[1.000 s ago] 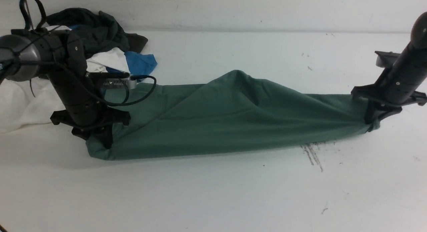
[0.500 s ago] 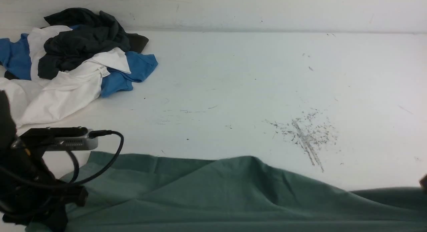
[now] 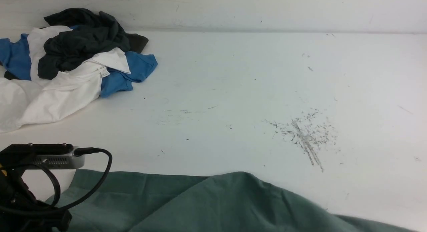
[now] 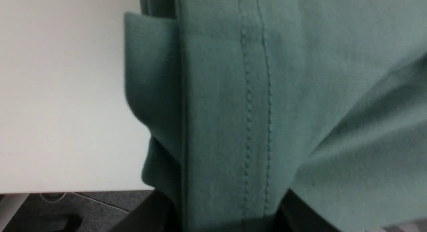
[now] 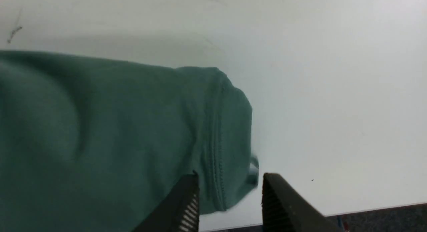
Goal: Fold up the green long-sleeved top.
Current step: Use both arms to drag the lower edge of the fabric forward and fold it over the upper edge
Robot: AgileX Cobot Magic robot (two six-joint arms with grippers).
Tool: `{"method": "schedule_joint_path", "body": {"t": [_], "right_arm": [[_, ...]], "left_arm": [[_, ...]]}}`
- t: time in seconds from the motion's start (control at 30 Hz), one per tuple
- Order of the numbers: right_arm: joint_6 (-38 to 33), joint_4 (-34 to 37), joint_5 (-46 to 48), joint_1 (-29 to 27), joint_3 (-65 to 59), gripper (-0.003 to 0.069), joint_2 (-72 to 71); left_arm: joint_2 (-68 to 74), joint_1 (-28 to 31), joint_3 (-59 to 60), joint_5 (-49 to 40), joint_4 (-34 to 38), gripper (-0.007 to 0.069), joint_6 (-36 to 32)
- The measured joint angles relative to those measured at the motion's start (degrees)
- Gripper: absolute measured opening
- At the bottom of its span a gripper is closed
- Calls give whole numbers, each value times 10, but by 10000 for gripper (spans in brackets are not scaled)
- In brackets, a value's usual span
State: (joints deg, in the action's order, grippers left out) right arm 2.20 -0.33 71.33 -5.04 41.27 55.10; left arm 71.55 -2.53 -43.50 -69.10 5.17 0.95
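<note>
Green long-sleeved top (image 3: 213,205) spread along near edge of table (image 3: 233,92), right gripper (image 5: 230,177) jaws parted above hem corner, not clamping, left gripper (image 4: 225,195) jaws flanking stitched hem, grip indeterminate at close range, garment pile (image 3: 73,58) far left.

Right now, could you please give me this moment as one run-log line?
green top: spread along near table edge | left hand: cloth inside, grip unclear | right hand: open above cloth | clothes pile: far left

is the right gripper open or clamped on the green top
Open. In the right wrist view the right gripper has its jaws apart, table showing between them; the green top lies loose, its hem below the gap.
</note>
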Motion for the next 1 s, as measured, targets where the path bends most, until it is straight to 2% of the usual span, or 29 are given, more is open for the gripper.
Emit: {"method": "schedule_joint_path", "body": {"t": [0.03,0.17,0.27,0.4,0.5,0.6,0.63,0.77,0.87,1.0], "right_arm": [[-4,14,0,0,0,293,16],[-7,24,-4,0,0,348,26],[-8,44,-3,-1,12,388,28],[-42,119,-3,9,43,405,59],[-82,165,-5,45,62,407,93],[-96,177,-7,93,74,407,122],[-99,175,-7,141,81,407,142],[-87,140,-25,235,96,409,194],[-62,121,-47,265,108,409,220],[-44,112,-68,273,117,409,236]], "left_arm": [[0,0,0,0,-3,344,0],[0,0,0,0,-8,419,2],[0,0,-7,-2,-21,444,0],[0,0,-37,15,-27,448,0],[16,0,-59,76,-17,435,0],[46,0,-74,108,-10,423,0],[78,0,-85,123,-11,417,0],[161,0,-111,138,-17,416,0],[210,0,-126,152,-20,416,0],[260,0,-137,183,-21,416,-2]]}}
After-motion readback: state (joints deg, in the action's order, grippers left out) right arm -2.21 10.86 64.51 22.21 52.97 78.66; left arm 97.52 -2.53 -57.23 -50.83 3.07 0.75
